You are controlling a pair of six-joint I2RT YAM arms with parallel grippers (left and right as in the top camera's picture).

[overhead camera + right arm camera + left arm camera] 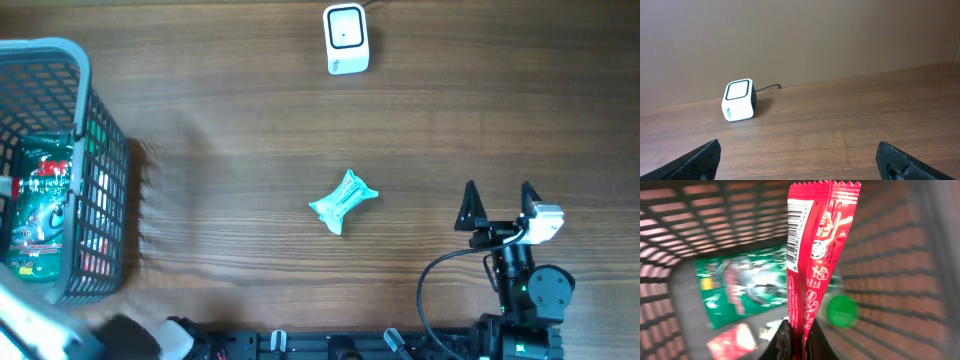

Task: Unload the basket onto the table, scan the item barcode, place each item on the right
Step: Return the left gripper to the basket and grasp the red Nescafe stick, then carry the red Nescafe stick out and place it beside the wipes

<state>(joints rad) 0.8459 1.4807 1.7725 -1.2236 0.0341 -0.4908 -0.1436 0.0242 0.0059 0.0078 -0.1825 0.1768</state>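
Left tool (pixel 796 341) tight around upright red sachet (pixel 812 255), inside basket (pixel 900 255)

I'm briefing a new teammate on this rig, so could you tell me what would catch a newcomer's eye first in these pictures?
The bright red sachet, barcode showing, is pinched upright in the left arm's fingers over the inside of the grey basket at the table's left edge. On the open wood, a crinkled teal packet lies alone mid-table, with the white barcode scanner at the far edge.
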